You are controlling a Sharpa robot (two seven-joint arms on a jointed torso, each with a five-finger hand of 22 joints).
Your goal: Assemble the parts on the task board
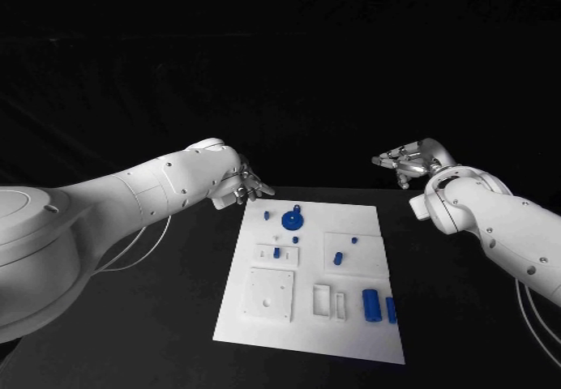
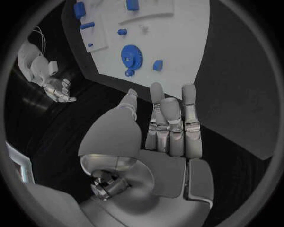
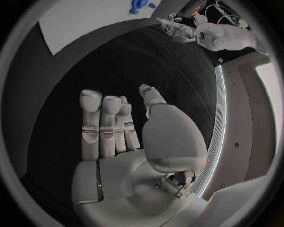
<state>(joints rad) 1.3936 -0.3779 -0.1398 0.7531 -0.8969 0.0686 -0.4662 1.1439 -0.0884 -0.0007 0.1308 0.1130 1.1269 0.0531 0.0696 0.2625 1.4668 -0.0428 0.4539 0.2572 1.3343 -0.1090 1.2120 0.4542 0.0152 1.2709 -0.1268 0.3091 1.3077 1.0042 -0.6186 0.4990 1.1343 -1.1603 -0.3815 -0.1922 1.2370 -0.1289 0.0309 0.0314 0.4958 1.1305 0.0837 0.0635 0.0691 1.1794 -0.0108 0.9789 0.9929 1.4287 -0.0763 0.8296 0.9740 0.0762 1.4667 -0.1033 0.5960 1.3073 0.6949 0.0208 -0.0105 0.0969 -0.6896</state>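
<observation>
The left hand (image 2: 168, 127) is hanging empty above the black table (image 1: 140, 324), its fingers (image 2: 156, 101) lying straight and close side by side with the thumb (image 2: 127, 101) standing a little apart from them, nothing between them. Just beyond those fingertips the near corner of the board (image 2: 177, 42) is showing, and the closest parts to them are a small blue block (image 2: 158, 65) and, beside it, a blue gear (image 2: 131, 56) lying flat on the white plate; a tiny blue peg (image 2: 122, 32) is sitting further out, and more blue pieces (image 2: 79, 9) are lying toward the far end. In the head view this hand (image 1: 240, 186) is hovering just off the board's (image 1: 351, 340) far left corner, near the gear (image 1: 293, 220) but not touching it. The right hand (image 3: 121, 137) is likewise holding nothing: its fingers (image 3: 101, 118) are reaching up straight and together, the thumb (image 3: 151, 97) angled away from them, with only dark tabletop past their tips and the board's (image 3: 89, 19) corner well beyond. In the head view the right hand (image 1: 404, 162) is floating off the board's far right corner, well apart from it. Farther from both hands, on the board's near half, two blue cylinders (image 1: 372, 305) are lying side by side close to the right edge, a short blue pin (image 1: 338, 259) is resting in a recessed square around mid-board, and another small piece (image 1: 277, 253) is standing in a white frame to its left.
</observation>
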